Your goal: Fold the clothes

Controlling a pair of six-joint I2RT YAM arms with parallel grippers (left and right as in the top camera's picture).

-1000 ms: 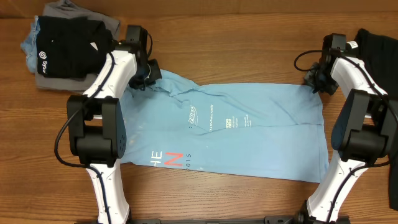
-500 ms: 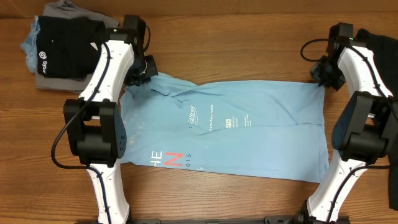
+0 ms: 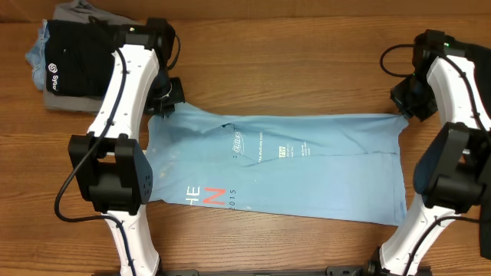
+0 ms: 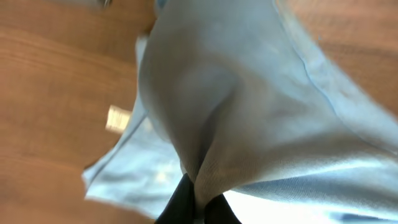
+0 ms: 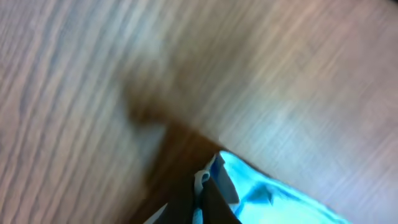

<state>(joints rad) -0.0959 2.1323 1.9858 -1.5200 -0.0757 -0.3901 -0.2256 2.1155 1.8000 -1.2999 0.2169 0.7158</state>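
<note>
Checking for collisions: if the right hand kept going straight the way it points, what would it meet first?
The right hand pinches a corner of the blue shirt. Past that, the wrist view shows only the wooden table, probably what it would meet, though depth is unclear.

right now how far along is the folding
Early on this shirt. Done: a stack of black and grey garments sits at the far left, and the light-blue T-shirt is spread out with its far edge lifted off the table. In hand: the left gripper and right gripper each pinch a far corner of it. Left: no fold shows in it yet.
</note>
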